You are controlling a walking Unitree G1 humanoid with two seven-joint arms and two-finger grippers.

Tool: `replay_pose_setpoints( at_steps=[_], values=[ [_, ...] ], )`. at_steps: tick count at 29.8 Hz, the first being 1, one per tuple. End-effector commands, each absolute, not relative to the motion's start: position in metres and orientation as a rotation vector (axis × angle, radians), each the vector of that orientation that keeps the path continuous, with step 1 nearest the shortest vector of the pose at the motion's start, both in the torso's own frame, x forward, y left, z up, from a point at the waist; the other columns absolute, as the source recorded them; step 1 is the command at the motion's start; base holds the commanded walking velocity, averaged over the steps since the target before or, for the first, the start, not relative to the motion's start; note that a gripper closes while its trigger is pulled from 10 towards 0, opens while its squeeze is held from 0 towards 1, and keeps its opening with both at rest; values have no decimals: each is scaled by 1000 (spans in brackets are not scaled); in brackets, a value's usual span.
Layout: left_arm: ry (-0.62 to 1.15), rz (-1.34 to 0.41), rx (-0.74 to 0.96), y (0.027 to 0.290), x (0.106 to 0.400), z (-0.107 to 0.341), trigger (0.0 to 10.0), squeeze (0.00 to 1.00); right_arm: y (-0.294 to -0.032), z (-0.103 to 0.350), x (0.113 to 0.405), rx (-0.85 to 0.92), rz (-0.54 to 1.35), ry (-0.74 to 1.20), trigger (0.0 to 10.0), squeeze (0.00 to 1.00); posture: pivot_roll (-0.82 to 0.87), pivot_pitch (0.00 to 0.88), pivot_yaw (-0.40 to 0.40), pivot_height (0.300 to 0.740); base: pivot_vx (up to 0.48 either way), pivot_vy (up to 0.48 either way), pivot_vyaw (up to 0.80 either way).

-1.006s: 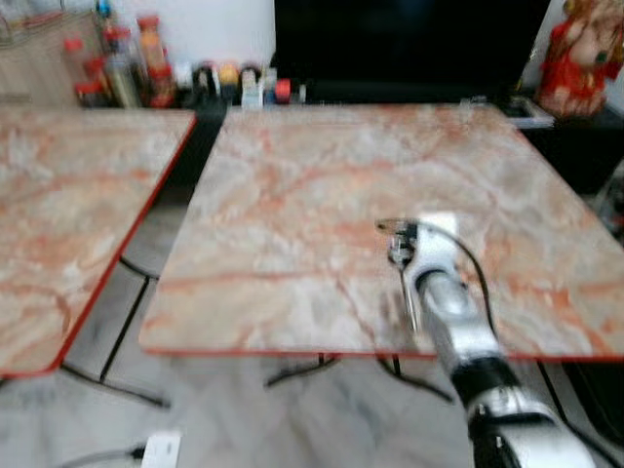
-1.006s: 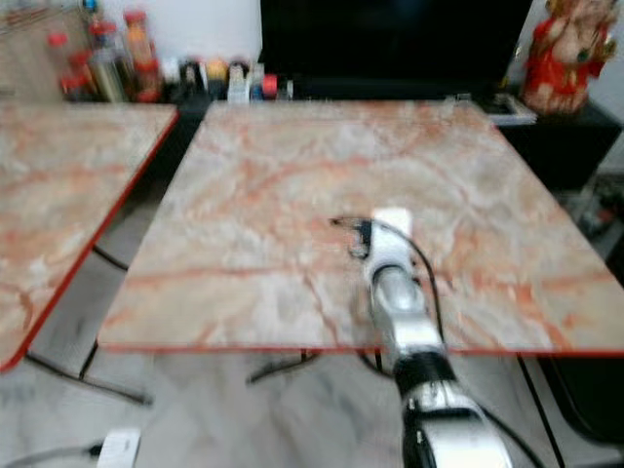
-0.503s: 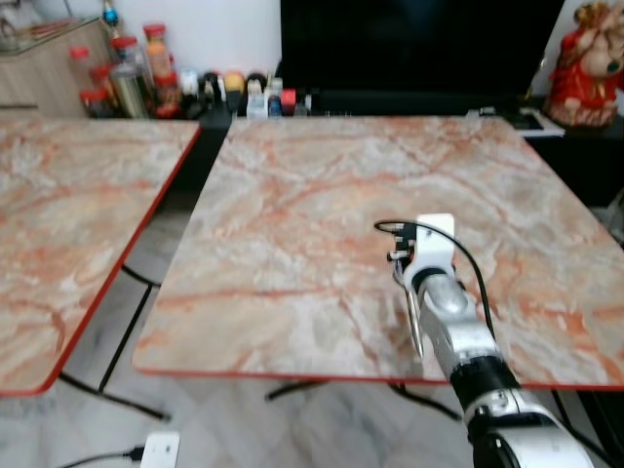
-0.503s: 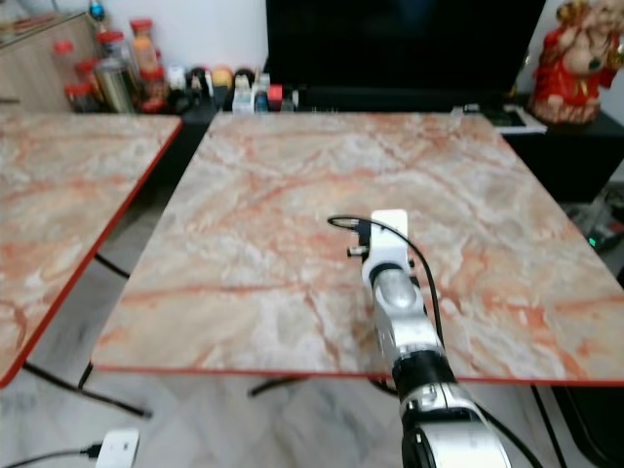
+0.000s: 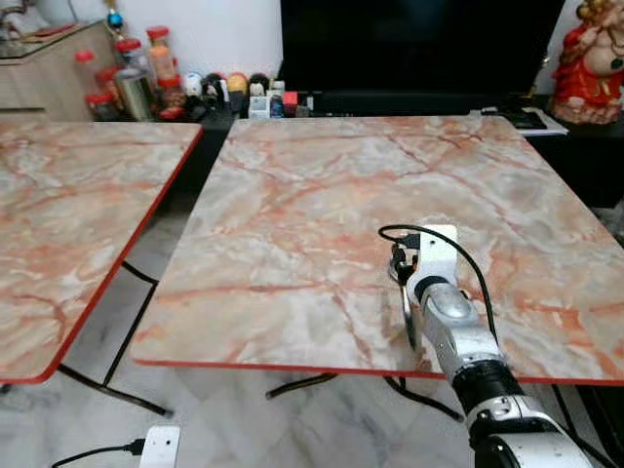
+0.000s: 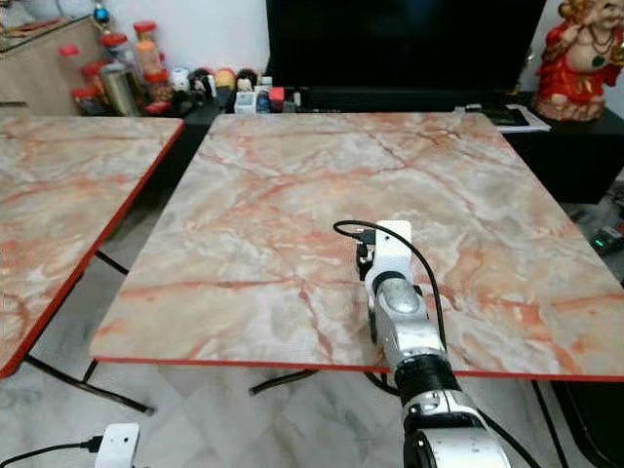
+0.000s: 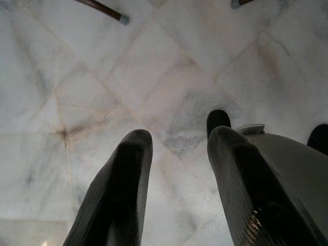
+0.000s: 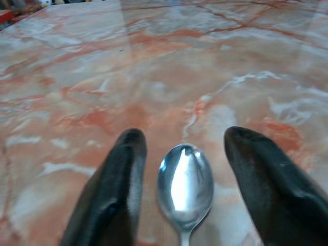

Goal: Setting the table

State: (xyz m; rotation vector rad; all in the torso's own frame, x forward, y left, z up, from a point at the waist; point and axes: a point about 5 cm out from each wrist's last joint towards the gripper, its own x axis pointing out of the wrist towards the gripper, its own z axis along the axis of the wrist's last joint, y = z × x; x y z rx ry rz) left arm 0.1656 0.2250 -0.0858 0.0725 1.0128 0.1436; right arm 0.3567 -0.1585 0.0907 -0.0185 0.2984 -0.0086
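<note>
The spoon [image 8: 184, 183] lies with its bowl face-up between the two black fingers [image 8: 111, 195] of the right gripper [image 8: 187, 187], low in the middle of the right wrist view. The jaws stand apart on either side of the bowl, not pressing it (whether the handle is held further back cannot be told). Under it is the marbled pink-and-orange surface [image 5: 322, 205] with a red edge.

In the left eye view the right arm [image 5: 444, 312] reaches up from the lower right of the frame onto the near part of that surface, a black cable looping over its white wrist block; a thin silver strip along the arm's left side may be the spoon's handle.

A second surface [image 5: 68, 224] of the same marble sits at the left of the frame, a gap apart. Along the top, jars and small bottles [image 5: 146, 73] line up at upper left, a large black screen [image 5: 419, 44] fills the upper middle, and a red figurine [image 5: 590, 63] stands at upper right.

The left gripper [image 7: 177, 148] hangs over pale marble floor [image 7: 77, 77], its jaws parted and holding nothing.
</note>
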Motion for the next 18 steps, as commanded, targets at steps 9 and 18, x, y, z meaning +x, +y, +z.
replay_pose_setpoints(
  at_steps=[9, 18],
  values=[
    [1026, 121, 68, 213, 167, -88, 10000, 0, -157, 84, 348, -27, 28, 409, 10000, 1000, 17, 0, 22, 740, 0, 0, 0],
    [1033, 118, 62, 211, 169, -88, 10000, 0, -153, 78, 344, -26, 60, 496, 10000, 0, 19, 0, 23, 740, 0, 0, 0]
  ],
)
